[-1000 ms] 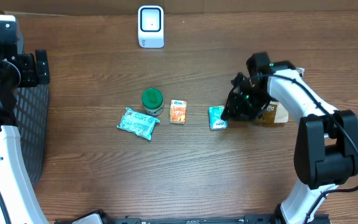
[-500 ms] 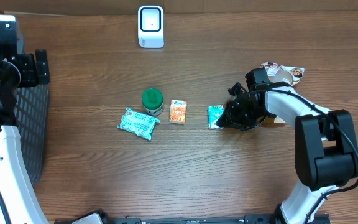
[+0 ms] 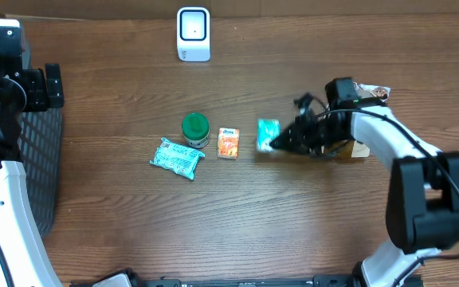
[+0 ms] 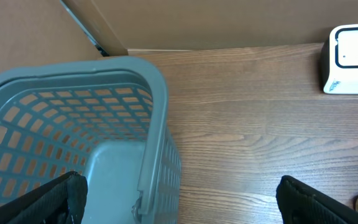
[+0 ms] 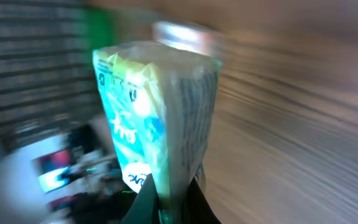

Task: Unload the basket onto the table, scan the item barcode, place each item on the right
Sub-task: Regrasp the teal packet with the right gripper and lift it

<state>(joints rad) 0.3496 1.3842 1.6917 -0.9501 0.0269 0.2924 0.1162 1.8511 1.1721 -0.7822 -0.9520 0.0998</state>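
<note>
The packet (image 3: 268, 134) is gripped by the closed right gripper (image 3: 277, 142) and seemingly raised off the table (image 3: 134, 231), near the carton (image 3: 228, 143). Pickup is judged done; the carry to the scanner (image 3: 194, 33), well apart at the far edge, is left. The left gripper (image 4: 179, 202) is held wide open and empty by the basket (image 4: 55, 118). A second ago the packet lay flat, further from the carton

I see a teal-and-white packet (image 3: 268, 134), an orange box (image 3: 228, 143), a green-lidded jar (image 3: 195, 127), a white scanner (image 3: 193, 33), a grey lattice basket (image 4: 55, 118); the counter (image 3: 134, 227) is brown wood-grain.
</note>
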